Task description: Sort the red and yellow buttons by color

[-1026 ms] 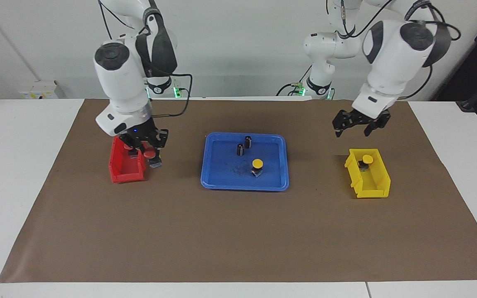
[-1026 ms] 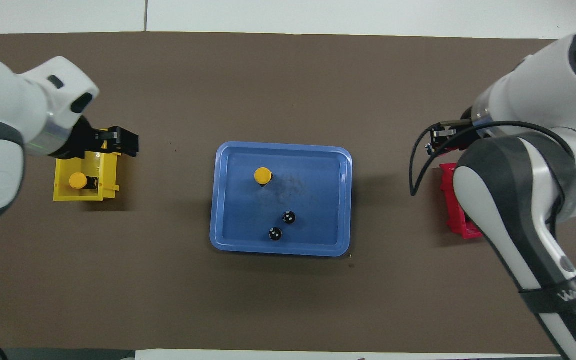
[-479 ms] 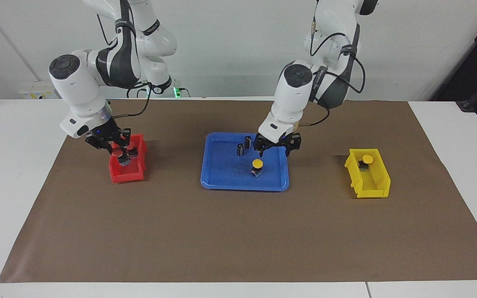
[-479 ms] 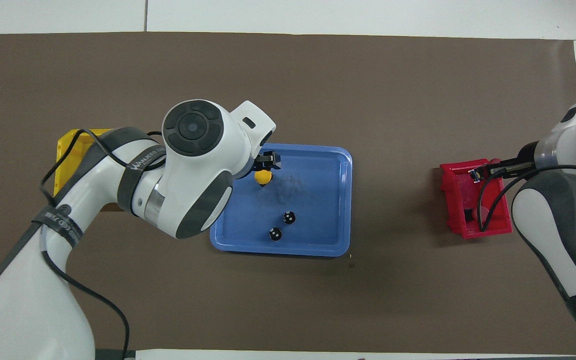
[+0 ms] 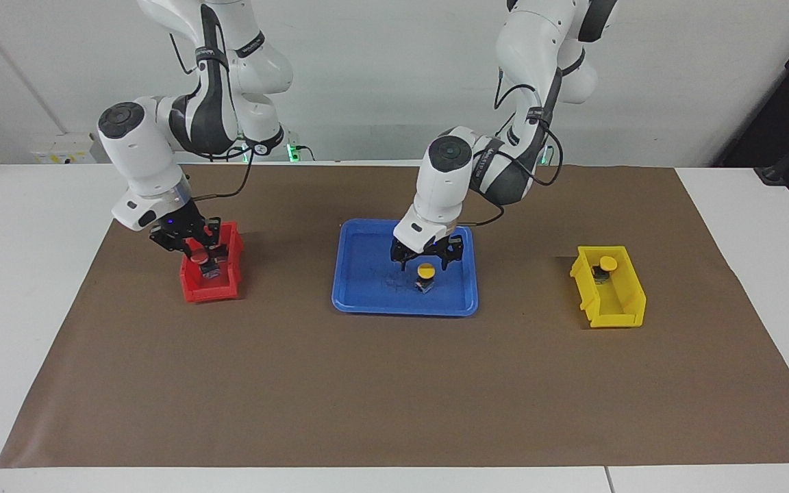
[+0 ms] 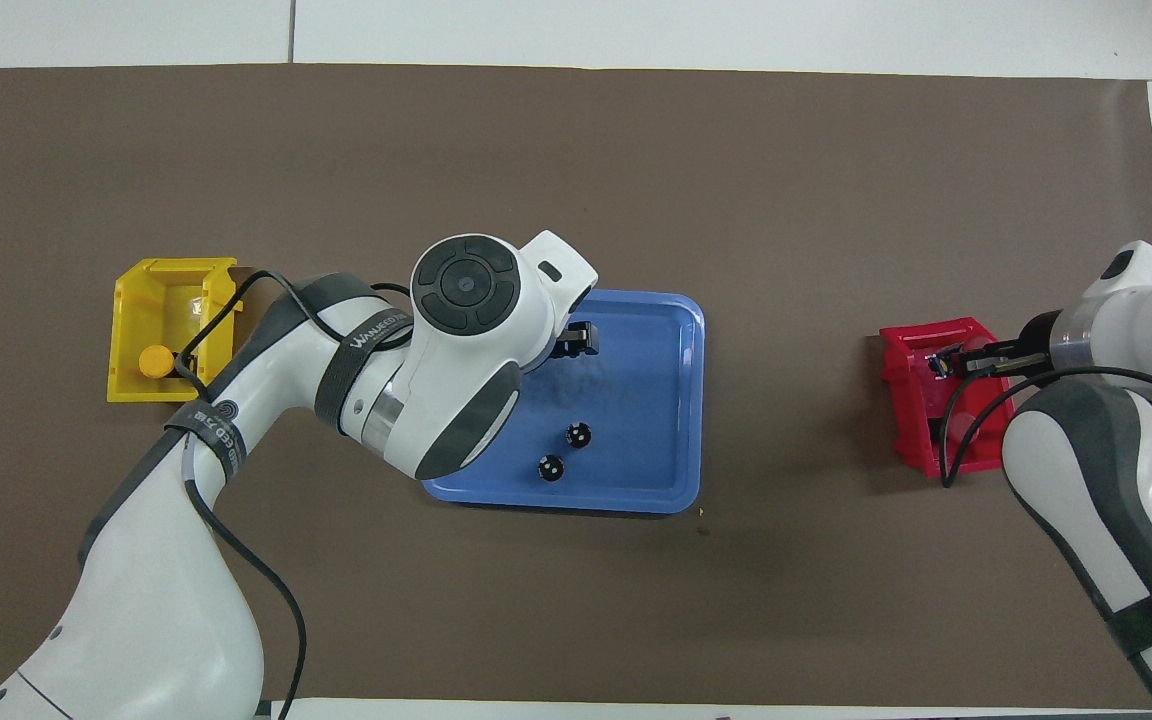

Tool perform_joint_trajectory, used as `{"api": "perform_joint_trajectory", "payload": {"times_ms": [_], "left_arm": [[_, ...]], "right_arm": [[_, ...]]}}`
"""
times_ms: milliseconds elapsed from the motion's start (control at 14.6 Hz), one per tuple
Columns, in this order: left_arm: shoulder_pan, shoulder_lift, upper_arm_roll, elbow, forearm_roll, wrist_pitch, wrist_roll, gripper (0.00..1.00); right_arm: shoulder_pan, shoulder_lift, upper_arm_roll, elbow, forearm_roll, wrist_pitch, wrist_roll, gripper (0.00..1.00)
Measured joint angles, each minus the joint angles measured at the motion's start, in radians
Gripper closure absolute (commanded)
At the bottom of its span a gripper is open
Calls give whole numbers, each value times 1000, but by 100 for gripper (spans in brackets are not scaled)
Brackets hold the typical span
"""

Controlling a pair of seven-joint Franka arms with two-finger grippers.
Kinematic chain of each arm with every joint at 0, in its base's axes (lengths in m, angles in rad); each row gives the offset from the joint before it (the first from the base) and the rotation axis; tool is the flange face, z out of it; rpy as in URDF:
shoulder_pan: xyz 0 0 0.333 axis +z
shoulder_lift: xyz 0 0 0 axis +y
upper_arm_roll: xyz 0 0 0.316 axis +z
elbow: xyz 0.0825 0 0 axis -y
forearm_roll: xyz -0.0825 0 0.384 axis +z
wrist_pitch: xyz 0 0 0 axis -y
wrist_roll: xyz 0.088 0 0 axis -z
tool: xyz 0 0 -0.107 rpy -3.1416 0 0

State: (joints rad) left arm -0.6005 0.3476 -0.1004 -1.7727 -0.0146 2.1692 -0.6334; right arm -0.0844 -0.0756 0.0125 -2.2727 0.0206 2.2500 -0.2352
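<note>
Left end effector (image 5: 427,258) spread over tray's yellow button (image 5: 425,272); right end effector's (image 5: 192,241) state unclear.

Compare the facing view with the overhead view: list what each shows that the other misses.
Only the facing view shows the yellow button in the blue tray, with the left gripper open around it, and the red button in the right gripper over the red bin. Only the overhead view shows two black cylinders. Both show the yellow bin holding a yellow button.
</note>
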Motion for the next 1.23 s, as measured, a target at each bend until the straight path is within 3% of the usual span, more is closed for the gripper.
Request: {"api": "perform_joint_trajectory", "payload": {"times_ms": [68,274,342,615,752,889,1026,1231], "left_arm": [[0,0,1,0,0,0,-3,25],[0,3,2,-5,0,2,-71,86],[0,5,2,-11,0,11,-89,98],[-1,4,0,-36,0,50,-134,98],[1,0,3,-11,-3,21,-152,98],[16,-20,15,64,-19,-101,-156,98],[83,-73,23,135,-21,-258,-126,99],[242,-160,32,151,-23,-422,62,98]], "right_arm": [[0,0,0,-12,0,14,0,80],[0,0,1,-48,0,51,0,80],[0,0,1,-55,0,51,-1,80],[0,12,1,-101,0,135,-4,77],[0,16,1,-122,0,162,-8,63],[0,15,1,-124,0,165,-9,40],[0,15,1,-124,0,165,-10,38],[0,15,0,-91,0,111,-28,33]]}}
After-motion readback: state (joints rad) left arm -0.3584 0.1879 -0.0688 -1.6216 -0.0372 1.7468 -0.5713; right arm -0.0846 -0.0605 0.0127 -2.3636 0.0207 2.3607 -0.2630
